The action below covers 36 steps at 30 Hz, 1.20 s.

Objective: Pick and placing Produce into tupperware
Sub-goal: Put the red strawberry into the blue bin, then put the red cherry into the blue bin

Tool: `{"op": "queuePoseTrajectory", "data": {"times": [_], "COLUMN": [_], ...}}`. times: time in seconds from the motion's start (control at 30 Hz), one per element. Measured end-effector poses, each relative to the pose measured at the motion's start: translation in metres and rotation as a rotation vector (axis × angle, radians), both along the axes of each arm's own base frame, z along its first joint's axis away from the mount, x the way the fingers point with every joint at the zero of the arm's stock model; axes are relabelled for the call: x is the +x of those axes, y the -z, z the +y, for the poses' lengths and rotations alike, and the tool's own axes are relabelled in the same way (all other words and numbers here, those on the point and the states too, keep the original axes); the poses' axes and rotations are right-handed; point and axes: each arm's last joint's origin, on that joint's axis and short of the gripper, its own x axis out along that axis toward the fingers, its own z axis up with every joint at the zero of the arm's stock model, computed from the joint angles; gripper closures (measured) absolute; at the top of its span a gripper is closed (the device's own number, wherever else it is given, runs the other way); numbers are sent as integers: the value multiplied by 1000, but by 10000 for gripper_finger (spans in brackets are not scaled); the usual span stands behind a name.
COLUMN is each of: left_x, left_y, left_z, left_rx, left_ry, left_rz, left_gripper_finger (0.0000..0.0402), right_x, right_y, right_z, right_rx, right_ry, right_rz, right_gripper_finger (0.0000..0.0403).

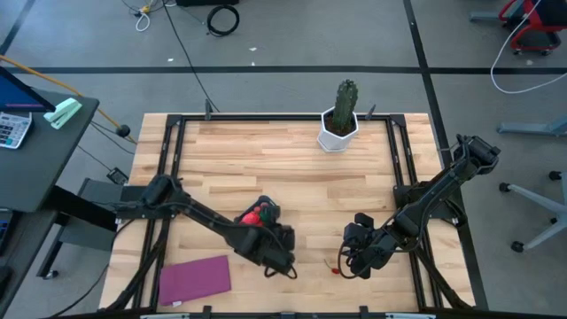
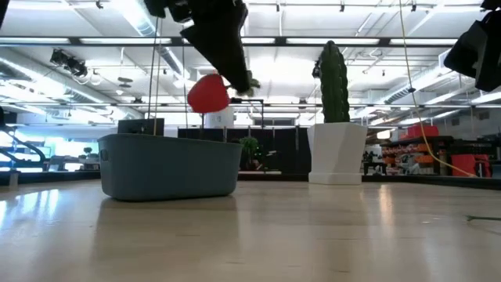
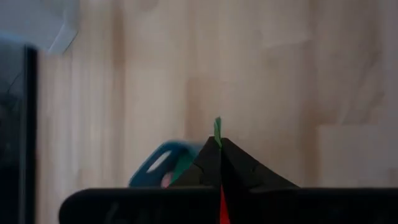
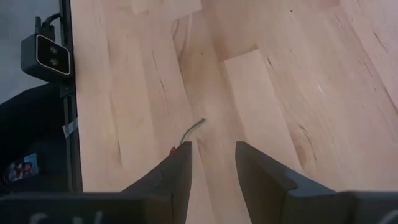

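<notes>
Left gripper [image 2: 235,82] is clamped on a red produce piece [image 2: 208,94], hanging just above the tupperware [image 2: 168,166]; I'd centre it over the opening before dropping; right gripper [image 4: 211,165] sits apart over a small red pepper on the table [image 4: 280,93].

The left tool [image 3: 219,163] fills the lower part of the left wrist view, its two dark fingers [image 3: 242,168] pressed together into a peak. A thin green tip [image 3: 217,130] sticks out between them at the top, and a sliver of red [image 3: 221,208] shows in the seam lower down. Just beside the fingers lies part of the teal tupperware [image 3: 158,167], blurred, with something pale and pinkish inside. Beyond is the light wooden desk [image 3: 280,74], with a dark frame bar [image 3: 30,112] at its edge.
</notes>
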Motion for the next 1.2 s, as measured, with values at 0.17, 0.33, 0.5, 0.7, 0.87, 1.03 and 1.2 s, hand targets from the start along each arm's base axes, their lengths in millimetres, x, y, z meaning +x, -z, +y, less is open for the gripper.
{"op": "queuePoseTrajectory", "data": {"times": [0.17, 0.33, 0.5, 0.7, 0.87, 1.03, 1.2], "left_x": [-3, -7, -9, -10, -9, -6, -1], "left_y": [6, 29, 43, 44, 44, 41, 17], "left_z": [15, 30, 40, 43, 42, 39, 38], "left_rx": [28, 21, -3, 19, -5, -24, -34], "left_ry": [-62, -148, -247, -216, -256, -256, -275], "left_rz": [69, 101, 85, 119, 85, 51, 38], "left_gripper_finger": [400, 399, 380, 331, 277, 238, 231], "right_x": [0, 0, 0, 0, 0, 5, 16], "right_y": [0, 0, 0, 0, 0, -1, 19], "right_z": [0, 0, 0, 1, 3, 8, 21], "right_rx": [-8, -14, -32, -45, -13, -5, 37], "right_ry": [-4, -2, -13, -69, -128, -168, -234], "right_rz": [-3, -8, -16, -7, 5, -44, -14], "right_gripper_finger": [271, 271, 271, 270, 261, 239, 205]}}
